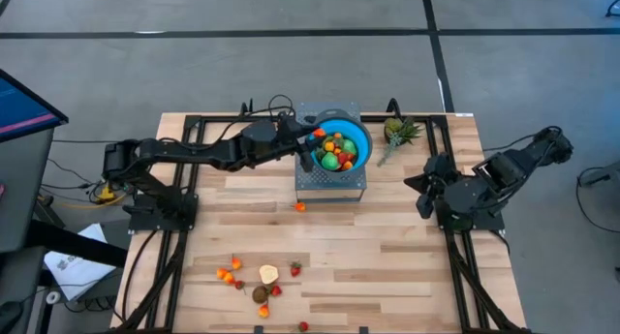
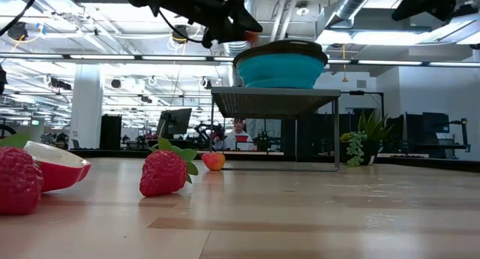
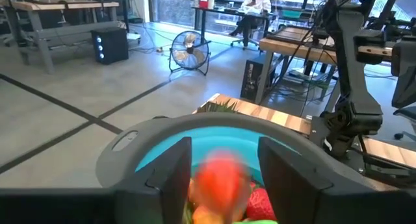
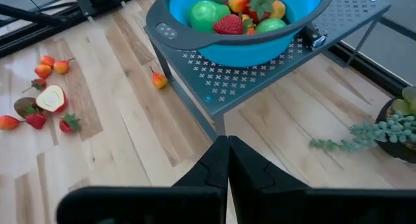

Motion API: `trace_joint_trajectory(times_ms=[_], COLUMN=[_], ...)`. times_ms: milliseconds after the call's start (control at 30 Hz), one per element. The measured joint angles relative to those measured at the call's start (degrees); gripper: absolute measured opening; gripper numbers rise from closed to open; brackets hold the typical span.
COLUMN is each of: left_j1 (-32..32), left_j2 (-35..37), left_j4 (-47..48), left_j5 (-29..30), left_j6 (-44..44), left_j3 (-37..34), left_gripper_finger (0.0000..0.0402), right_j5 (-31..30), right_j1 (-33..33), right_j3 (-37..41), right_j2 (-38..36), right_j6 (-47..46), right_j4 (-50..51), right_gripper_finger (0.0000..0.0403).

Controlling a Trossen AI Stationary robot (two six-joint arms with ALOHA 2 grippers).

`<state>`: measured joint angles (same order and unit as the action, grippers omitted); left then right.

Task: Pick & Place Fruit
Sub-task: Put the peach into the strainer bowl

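Left gripper (image 1: 317, 134) hangs over the left rim of the blue bowl (image 1: 360, 136), its fingers (image 3: 174, 172) parted with an orange-red fruit (image 3: 220, 178) between them; whether they grip it or it is dropping free cannot be told. Bowl, heaped with fruit (image 4: 229, 24), sits on a perforated metal stand (image 4: 250, 71) at the far middle of the wooden table (image 1: 387, 257). One loose fruit (image 1: 300, 206) lies just near of the stand; a scatter of fruits (image 1: 254, 281) rests at the near left. Right gripper (image 4: 227, 160) waits at the right, fingers pressed together
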<state>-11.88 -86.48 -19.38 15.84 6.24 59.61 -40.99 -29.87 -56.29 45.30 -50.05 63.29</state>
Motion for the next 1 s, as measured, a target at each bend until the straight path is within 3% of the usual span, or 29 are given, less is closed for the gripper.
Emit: trace_joint_trajectory(times_ms=[233,400,1000], left_j1=[-0.2,-0.3,6.8], left_j2=[0.0,0.0,0.0], left_j4=[0.0,-0.1,-1.0], left_j5=[0.0,0.0,0.0], left_j6=[2.9,3.2,8.2], left_j3=[0.0,0.0,0.0], left_gripper_finger=[0.0231,0.0244,0.0152], right_j5=[0.0,0.0,0.7], right_j1=[0.0,0.0,0.0], right_j3=[0.0,0.0,0.0], right_j2=[0.0,0.0,0.0], right_j6=[1.0,1.9,2.6], right_j4=[0.2,0.2,0.2], right_gripper_finger=[0.0000,0.0000,0.0000])
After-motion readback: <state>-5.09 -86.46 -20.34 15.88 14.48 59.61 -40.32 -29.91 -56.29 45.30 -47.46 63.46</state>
